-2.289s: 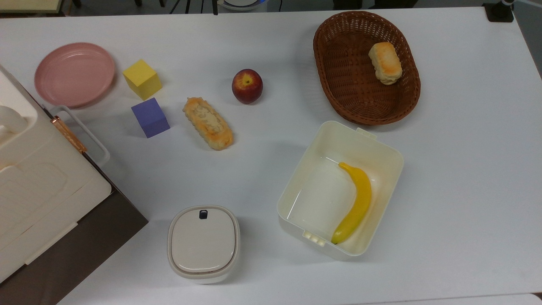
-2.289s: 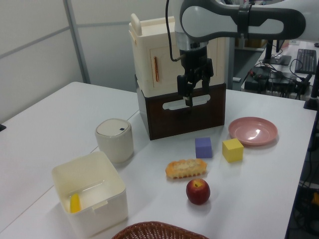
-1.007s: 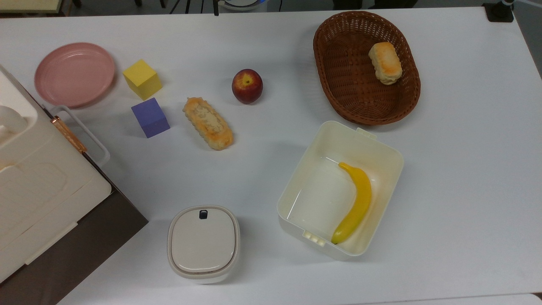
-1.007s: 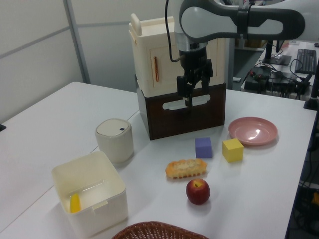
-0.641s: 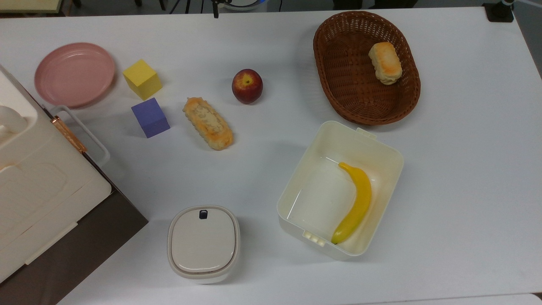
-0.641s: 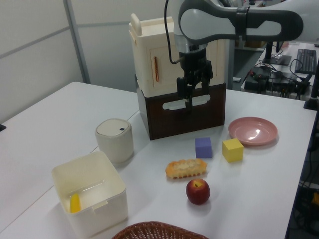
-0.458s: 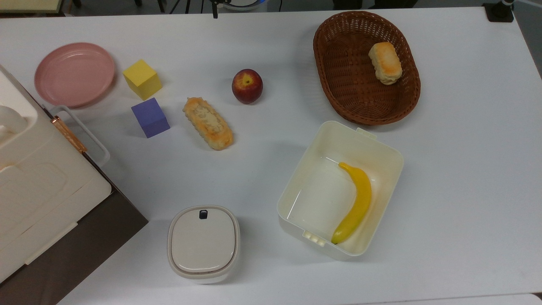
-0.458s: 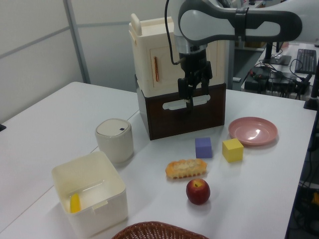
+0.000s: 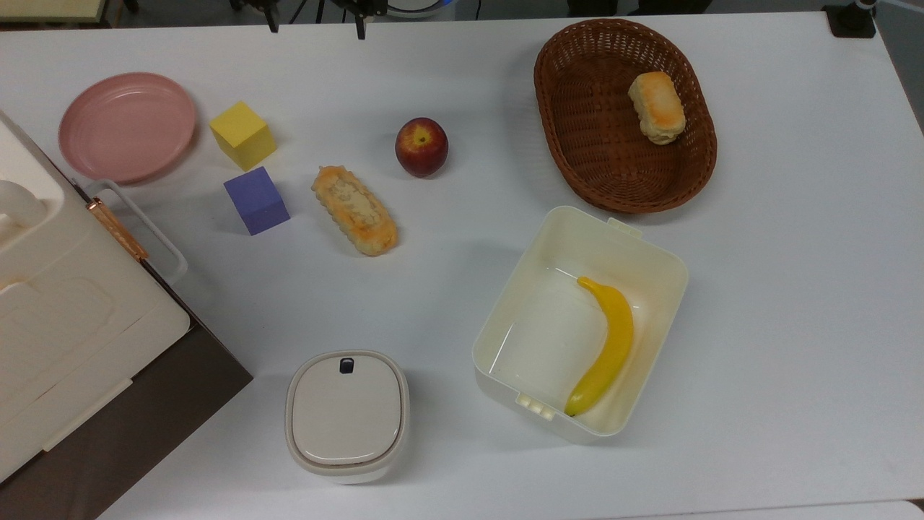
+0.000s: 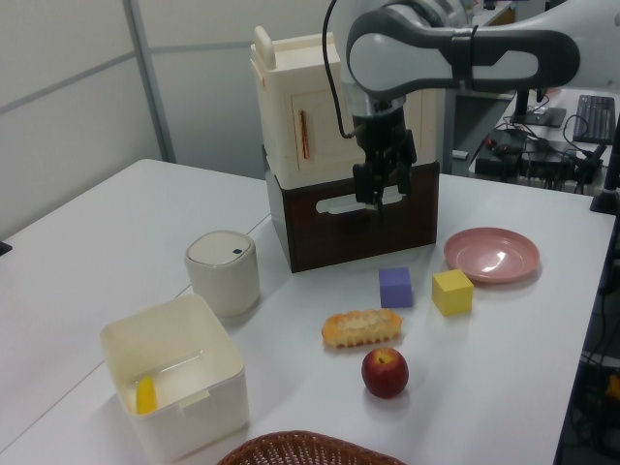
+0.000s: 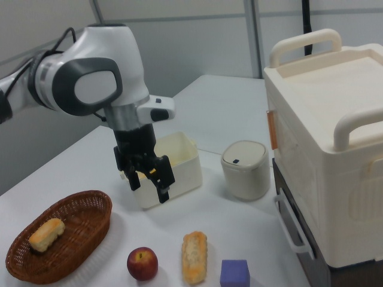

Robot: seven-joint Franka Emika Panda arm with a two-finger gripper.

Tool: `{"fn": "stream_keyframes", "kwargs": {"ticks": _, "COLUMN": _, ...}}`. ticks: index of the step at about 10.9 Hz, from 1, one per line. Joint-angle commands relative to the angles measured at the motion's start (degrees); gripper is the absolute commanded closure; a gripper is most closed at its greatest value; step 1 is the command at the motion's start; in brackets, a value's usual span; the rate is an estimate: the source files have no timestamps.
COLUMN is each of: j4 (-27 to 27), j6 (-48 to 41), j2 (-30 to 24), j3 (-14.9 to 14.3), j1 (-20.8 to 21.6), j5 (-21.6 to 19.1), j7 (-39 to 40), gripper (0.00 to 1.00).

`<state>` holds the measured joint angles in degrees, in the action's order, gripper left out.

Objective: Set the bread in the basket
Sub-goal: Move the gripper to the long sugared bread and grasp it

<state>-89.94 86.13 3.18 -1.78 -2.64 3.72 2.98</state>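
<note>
Nothing of the job is done yet, as I judge it. My fingers (image 11: 148, 186) hang wide apart and hold nothing, up in the air above the surface (image 9: 462, 87). The bread (image 9: 354, 210) lies flat on the surface below and ahead of my fingers, untouched, with the apple (image 9: 421, 146) just beside 1 end and the purple cube (image 9: 256, 200) near the other. The basket (image 9: 577, 144) sits well apart from my fingers, off toward the right view's left, and already carries 1 short smooth roll (image 9: 657, 107). Left for me: come down over the bread, close on it, lift, carry it across and release it in the basket.
</note>
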Motion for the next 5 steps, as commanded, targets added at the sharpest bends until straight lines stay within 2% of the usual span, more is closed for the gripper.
{"fn": "stream_keyframes", "kwargs": {"ticks": 1, "j4": -2.7, "j6": 0.0, "j2": 1.4, "j3": -0.3, "j1": 0.4, "j5": 1.3, "j7": 8.2, "gripper": 0.0}}
{"fn": "stream_keyframes", "kwargs": {"ticks": 3, "j4": -3.7, "j6": 1.9, "j2": 4.8, "j3": -0.2, "j1": 0.4, "j5": 4.3, "j7": 11.6, "gripper": 0.0}}
{"fn": "stream_keyframes", "kwargs": {"ticks": 5, "j4": -6.7, "j6": 8.1, "j2": 7.9, "j3": -0.3, "j1": 0.2, "j5": 4.9, "j7": 14.5, "gripper": 0.0}}
